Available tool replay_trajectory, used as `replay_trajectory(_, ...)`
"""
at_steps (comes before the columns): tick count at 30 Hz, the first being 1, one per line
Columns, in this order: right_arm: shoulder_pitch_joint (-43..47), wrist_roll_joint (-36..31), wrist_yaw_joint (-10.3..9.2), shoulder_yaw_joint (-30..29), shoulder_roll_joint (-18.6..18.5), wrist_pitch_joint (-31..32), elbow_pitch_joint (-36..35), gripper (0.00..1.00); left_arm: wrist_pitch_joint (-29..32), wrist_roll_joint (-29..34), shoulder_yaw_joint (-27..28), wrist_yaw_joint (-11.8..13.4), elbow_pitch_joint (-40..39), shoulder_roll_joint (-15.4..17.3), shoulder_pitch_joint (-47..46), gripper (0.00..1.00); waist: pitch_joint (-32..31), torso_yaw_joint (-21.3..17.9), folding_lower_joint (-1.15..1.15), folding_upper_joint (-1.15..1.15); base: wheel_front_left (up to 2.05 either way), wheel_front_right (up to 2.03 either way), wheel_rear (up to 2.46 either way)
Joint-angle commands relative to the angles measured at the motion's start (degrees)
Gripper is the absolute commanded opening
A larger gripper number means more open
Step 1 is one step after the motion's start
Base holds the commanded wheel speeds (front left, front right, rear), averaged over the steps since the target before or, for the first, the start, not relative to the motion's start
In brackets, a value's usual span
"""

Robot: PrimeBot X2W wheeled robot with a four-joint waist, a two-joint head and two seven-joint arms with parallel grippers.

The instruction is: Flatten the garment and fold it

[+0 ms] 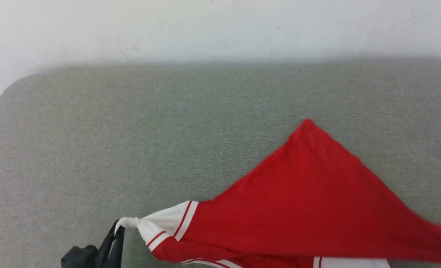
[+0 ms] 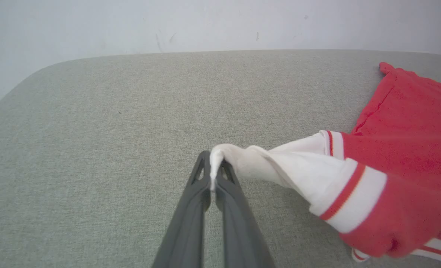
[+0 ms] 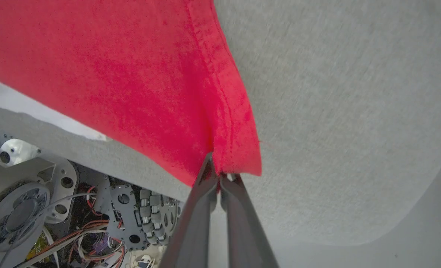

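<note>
The garment [image 1: 302,193] is a red T-shirt with white, red-striped sleeves, pulled taut above the grey surface at the lower right of the head view. My left gripper [image 1: 118,229] is shut on the tip of a white sleeve [image 2: 242,160], and the cloth stretches away to the right from its fingers [image 2: 194,208]. In the right wrist view, my right gripper [image 3: 218,175] is shut on a stitched red hem corner of the garment [image 3: 235,149], which spreads up and to the left. The chest print is hidden.
The grey fabric-covered table [image 1: 131,130] runs back to a pale wall [image 1: 220,29], with rounded corners at the far left. Below the table's near edge, the right wrist view shows the robot's wheeled base [image 3: 75,208] with cables and metal plates.
</note>
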Motion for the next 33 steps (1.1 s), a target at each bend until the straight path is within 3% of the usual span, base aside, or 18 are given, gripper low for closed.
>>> replay_trajectory(1, 2.0, 0.6, -0.04, -0.1, 0.5, -0.6, 0.3, 0.00, 0.1, -0.3, 0.1, 0.4, -0.4, 0.5, 0.6, 0.00, -0.8, -1.1, 0.01, 0.00, 0.00, 0.00, 0.00)
replay_trajectory(9, 14.0, -0.8, -0.04, -1.7, 8.6, -5.9, 5.6, 0.00, 0.3, -0.4, -0.7, 0.4, -0.2, 0.5, 0.0, 0.00, 0.1, -1.1, 0.01, 0.00, 0.00, 0.00, 0.00)
replay_trajectory(10, 14.3, -1.2, -0.04, -2.5, 9.4, -6.4, 6.0, 0.17, 0.3, -0.5, -0.7, 0.4, 0.0, 0.5, 0.0, 0.00, 0.0, -1.2, 0.01, 0.00, 0.00, 0.00, 0.00)
replay_trajectory(11, 14.3, -1.7, -0.04, -3.1, 9.9, -6.6, 6.0, 0.73, 0.3, -0.6, -0.7, 0.4, 0.1, 0.5, 0.0, 0.00, -0.2, -1.3, 0.01, 0.00, 0.00, 0.00, 0.00)
replay_trajectory(12, 14.1, -2.2, -0.04, -4.0, 10.1, -6.8, 5.8, 1.00, 0.2, -0.7, -0.7, 0.5, 0.3, 0.5, 0.1, 0.00, -0.4, -1.5, 0.01, 0.00, 0.00, 0.00, 0.00)
replay_trajectory(21, 6.8, -5.9, -0.04, -14.2, 9.2, -7.3, -2.0, 1.00, 0.5, -0.8, -1.2, 0.8, 0.1, 0.7, 0.2, 0.00, -1.9, -1.4, 0.01, 0.00, 0.00, 0.00, 0.00)
replay_trajectory(25, 0.5, -8.4, -0.04, -17.0, 10.4, -4.9, -6.1, 1.00, 0.7, -0.6, -1.9, 0.7, -0.4, 0.7, -0.4, 0.00, -1.2, -0.3, 0.01, 0.00, 0.00, 0.00, 0.00)
replay_trajectory(29, -7.7, -11.3, -0.04, -14.6, 13.5, 1.1, -7.9, 1.00, 0.8, -0.3, -2.6, 0.6, -0.8, 0.5, -1.6, 0.00, 0.2, 1.1, 0.01, 0.00, 0.00, 0.00, 0.00)
replay_trajectory(33, -16.8, -13.0, -0.04, -8.8, 16.7, 8.9, -4.8, 1.00, 0.6, -0.1, -3.3, 0.5, -0.9, 0.2, -3.0, 0.00, 2.3, 2.7, 0.01, 0.00, 0.00, 0.00, 0.00)
